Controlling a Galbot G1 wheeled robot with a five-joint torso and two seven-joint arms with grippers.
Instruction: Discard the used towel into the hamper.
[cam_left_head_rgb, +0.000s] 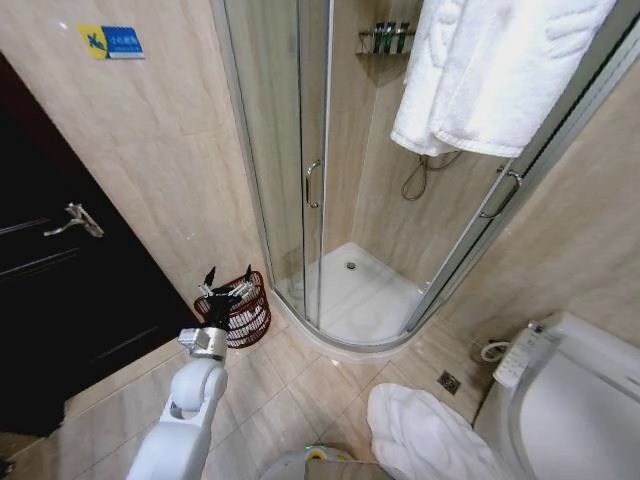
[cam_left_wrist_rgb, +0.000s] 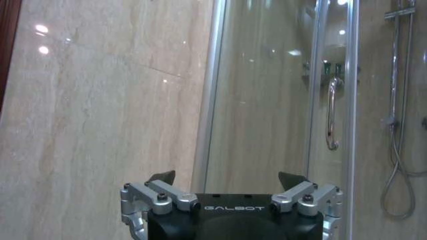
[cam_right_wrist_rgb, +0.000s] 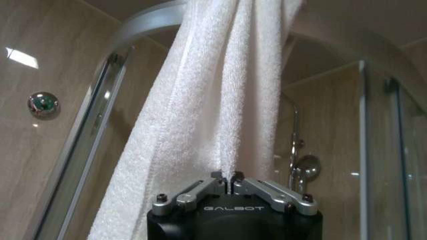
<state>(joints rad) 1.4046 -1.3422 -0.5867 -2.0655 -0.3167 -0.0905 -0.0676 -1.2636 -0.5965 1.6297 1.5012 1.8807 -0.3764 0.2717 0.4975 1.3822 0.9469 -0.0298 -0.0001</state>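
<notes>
Head view: left hand (cam_left_head_rgb: 228, 281) raised just above the hamper (cam_left_head_rgb: 240, 312), fingers spread wide and empty; hamper upright on the floor tiles (cam_left_head_rgb: 300, 390) by the wall, between the dark door (cam_left_head_rgb: 60, 300) and the shower enclosure (cam_left_head_rgb: 330, 200), mouth up, tapering downward. Right wrist view: right hand (cam_right_wrist_rgb: 227, 176) pinched closed on the white towel (cam_right_wrist_rgb: 207, 115), hanging draped over the enclosure's top rail (cam_right_wrist_rgb: 137, 22), long axis near vertical, folds running upward from the fingers. On the floor near the toilet (cam_left_head_rgb: 570, 400), a second white towel (cam_left_head_rgb: 425, 435) in a heap.

White terry towel (cam_right_wrist_rgb: 200, 115) hangs bunched over shower enclosure (cam_left_head_rgb: 300, 180) top rail; reddish-brown wire hamper (cam_left_head_rgb: 245, 315) upright beside the enclosure.
</notes>
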